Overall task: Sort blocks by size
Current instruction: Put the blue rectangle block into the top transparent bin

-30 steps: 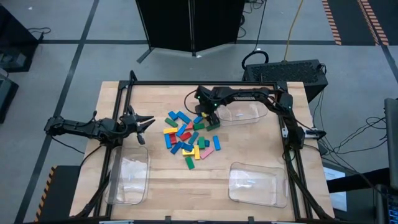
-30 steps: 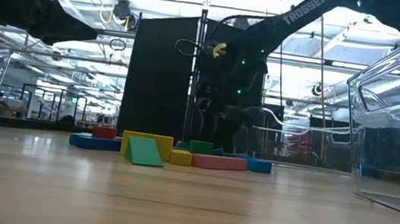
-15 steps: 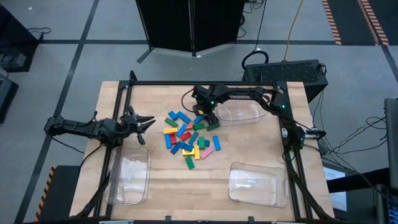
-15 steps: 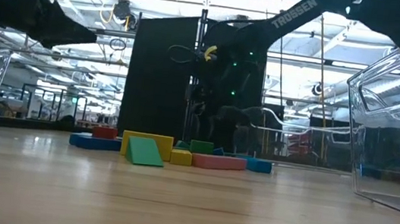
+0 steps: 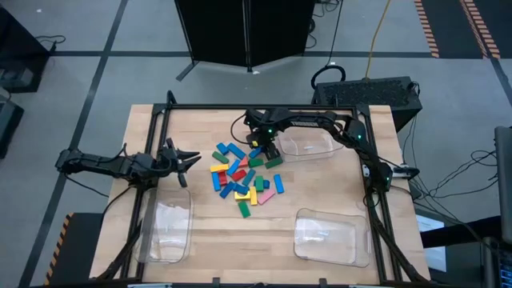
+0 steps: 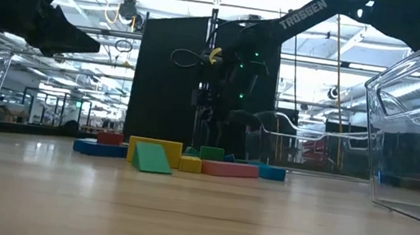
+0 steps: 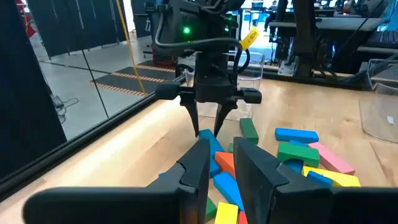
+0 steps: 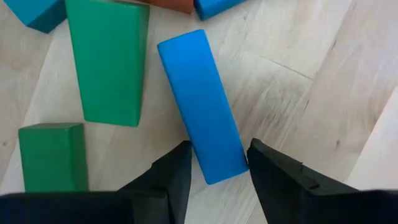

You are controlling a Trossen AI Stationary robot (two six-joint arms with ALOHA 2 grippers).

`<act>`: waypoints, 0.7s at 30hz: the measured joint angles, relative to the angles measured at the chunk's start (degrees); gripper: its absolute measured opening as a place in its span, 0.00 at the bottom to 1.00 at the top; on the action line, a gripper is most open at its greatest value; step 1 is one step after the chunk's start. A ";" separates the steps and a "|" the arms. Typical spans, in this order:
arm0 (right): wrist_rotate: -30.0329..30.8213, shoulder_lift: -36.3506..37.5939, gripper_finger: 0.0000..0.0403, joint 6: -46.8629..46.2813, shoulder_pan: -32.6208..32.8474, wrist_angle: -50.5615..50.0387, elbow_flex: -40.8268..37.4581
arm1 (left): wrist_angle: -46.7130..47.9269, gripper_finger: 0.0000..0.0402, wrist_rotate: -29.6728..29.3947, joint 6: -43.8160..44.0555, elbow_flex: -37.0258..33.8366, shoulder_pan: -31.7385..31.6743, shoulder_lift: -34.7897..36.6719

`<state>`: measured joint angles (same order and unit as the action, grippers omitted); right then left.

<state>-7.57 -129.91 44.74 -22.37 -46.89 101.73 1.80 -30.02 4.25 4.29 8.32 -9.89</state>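
Blocks (image 5: 244, 176) are lying heaped mid-table (image 5: 336, 192) in the high view; the right gripper (image 5: 266, 150) is hanging over the heap's far edge, the left gripper (image 5: 186, 158) waiting well to the heap's left. Seen from the low view, the right arm is reaching down behind the heap. From the left wrist, the left jaws are showing a narrow gap, holding nothing. From the right wrist, the open right jaws are straddling a long blue block (image 8: 202, 104) at one end; sliding toward its middle before closing should keep it from pivoting.
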 joint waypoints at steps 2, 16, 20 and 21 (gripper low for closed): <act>0.02 0.00 0.37 0.12 0.00 -0.02 0.00 | 0.03 0.19 0.00 -0.01 0.00 0.00 0.00; 3.17 -0.08 0.37 0.56 0.83 -1.29 0.00 | 0.03 0.19 0.02 0.03 0.00 0.00 0.00; 3.47 -0.28 0.37 0.80 0.87 -1.25 0.00 | 0.03 0.19 0.02 0.23 0.00 0.00 0.00; 4.04 -0.28 0.37 0.78 0.94 -1.23 0.00 | 0.05 0.19 0.04 0.56 0.00 0.00 0.00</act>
<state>-3.54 -130.19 45.52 -21.43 -48.12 101.73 1.84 -29.98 4.81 4.29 8.32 -9.89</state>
